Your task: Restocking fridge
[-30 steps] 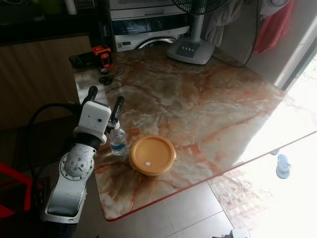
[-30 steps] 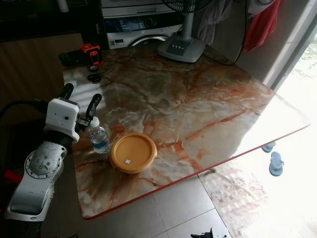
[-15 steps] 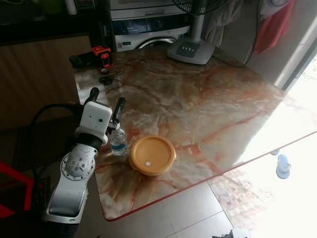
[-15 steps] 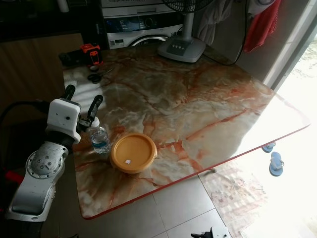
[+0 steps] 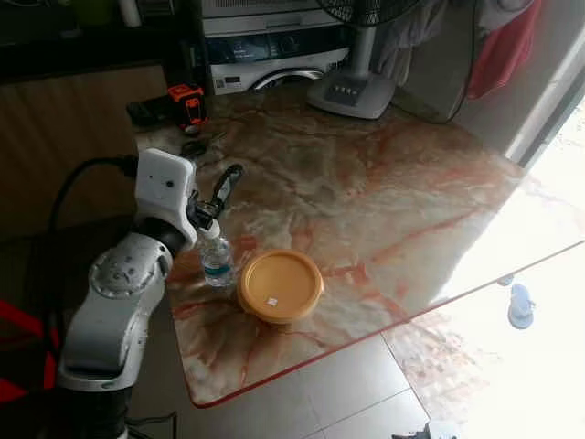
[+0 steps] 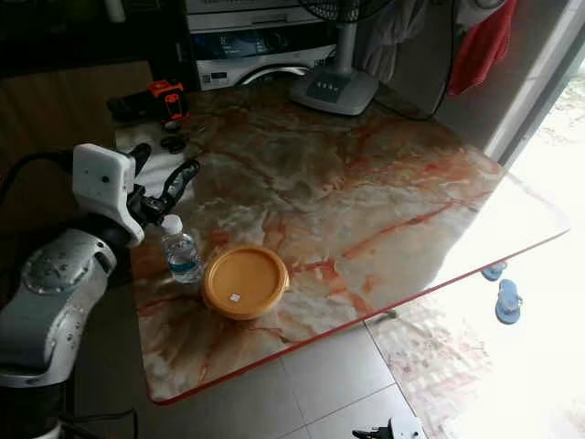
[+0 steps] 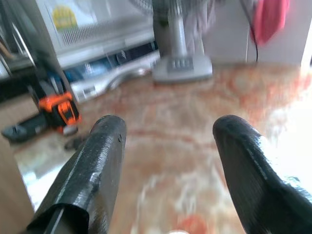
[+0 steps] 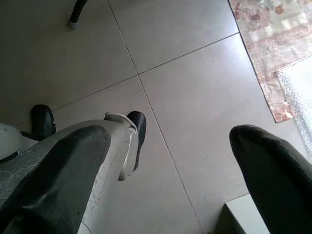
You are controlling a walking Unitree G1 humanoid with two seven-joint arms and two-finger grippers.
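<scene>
Reaching over the near-left corner of the marble table (image 5: 384, 183), the robot's left gripper (image 5: 203, 203) hangs with its two black fingers spread apart and nothing between them, just above the white cap of a small water bottle (image 5: 217, 259). The bottle stands upright, touching or almost touching the orange-lidded round container (image 5: 280, 284) at its 3 o'clock. From the table's centre, both sit at about 8 o'clock; an orange-and-black tool (image 5: 186, 102) lies at 11 o'clock and a fan's grey base (image 5: 355, 92) at 12. To take the bottle cleanly, the fingers likely need to drop past the cap, straddle the body near the label, and close squarely without nudging the container. The right gripper (image 8: 165, 161) hangs idle over the tiled floor (image 8: 195, 78), fingers apart and empty.
</scene>
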